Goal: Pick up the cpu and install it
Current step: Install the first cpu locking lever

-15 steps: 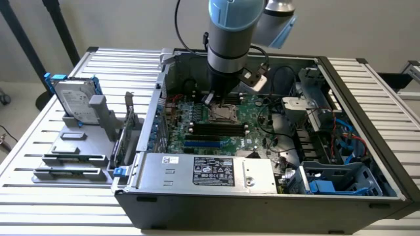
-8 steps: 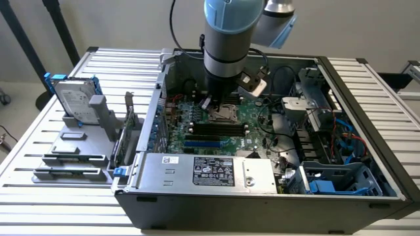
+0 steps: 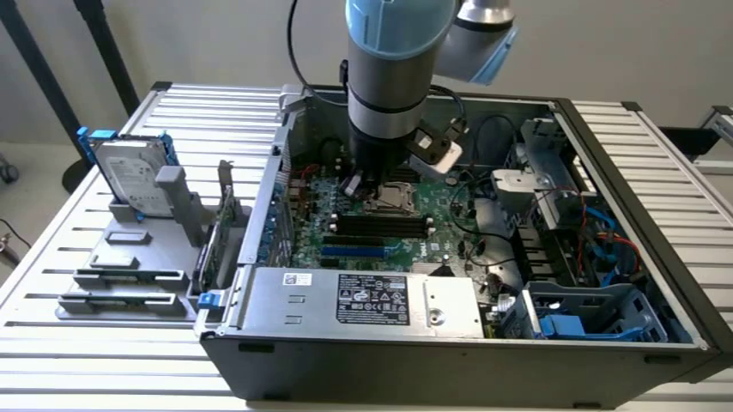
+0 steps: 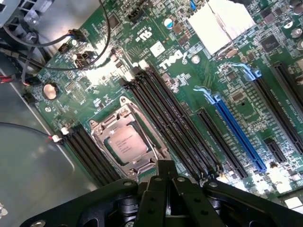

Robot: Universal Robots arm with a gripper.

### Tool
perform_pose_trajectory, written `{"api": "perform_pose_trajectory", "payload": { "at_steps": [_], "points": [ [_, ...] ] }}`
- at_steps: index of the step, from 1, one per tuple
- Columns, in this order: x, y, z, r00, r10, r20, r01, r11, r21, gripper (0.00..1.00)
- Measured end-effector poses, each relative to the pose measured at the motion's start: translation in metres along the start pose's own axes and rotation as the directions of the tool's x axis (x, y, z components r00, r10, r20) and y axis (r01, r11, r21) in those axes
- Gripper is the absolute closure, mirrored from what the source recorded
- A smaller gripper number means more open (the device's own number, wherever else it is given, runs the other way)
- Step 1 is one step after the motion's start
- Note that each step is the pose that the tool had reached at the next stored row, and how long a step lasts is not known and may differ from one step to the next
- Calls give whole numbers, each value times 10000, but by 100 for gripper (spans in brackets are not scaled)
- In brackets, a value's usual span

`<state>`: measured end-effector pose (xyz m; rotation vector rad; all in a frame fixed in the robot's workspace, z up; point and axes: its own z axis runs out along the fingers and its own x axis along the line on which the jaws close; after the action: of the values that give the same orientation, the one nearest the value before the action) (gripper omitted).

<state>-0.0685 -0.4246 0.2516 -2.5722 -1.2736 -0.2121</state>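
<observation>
The cpu [image 4: 125,142], a small square chip with a silvery-grey top, lies flat inside the metal socket frame [image 4: 142,120] on the green motherboard [image 4: 94,75]. In the exterior view the cpu [image 3: 397,196] sits in the socket in the middle of the open computer case [image 3: 641,257]. My gripper [image 4: 165,176] hangs just above the board beside the socket, its black fingers [image 4: 156,189] pressed together with nothing between them. My gripper [image 3: 369,184] reaches down into the case from the arm, right next to the socket.
Long black memory slots [image 4: 170,118] run beside the socket, with a blue slot [image 4: 236,135] and a silver heatsink [image 4: 222,23] further along. The power supply [image 3: 366,296] fills the case's front. A hard drive [image 3: 132,176] with blue brackets stands on a grey rack at the exterior view's left.
</observation>
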Motion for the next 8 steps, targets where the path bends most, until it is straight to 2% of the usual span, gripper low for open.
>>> {"api": "perform_pose_trajectory", "payload": {
  "at_steps": [3,8],
  "points": [
    [-23,-16,26,10000,1,-61,-1,10000,45,89],
    [-63,-37,84,9999,3,-125,-2,10000,94,89]
  ]
}}
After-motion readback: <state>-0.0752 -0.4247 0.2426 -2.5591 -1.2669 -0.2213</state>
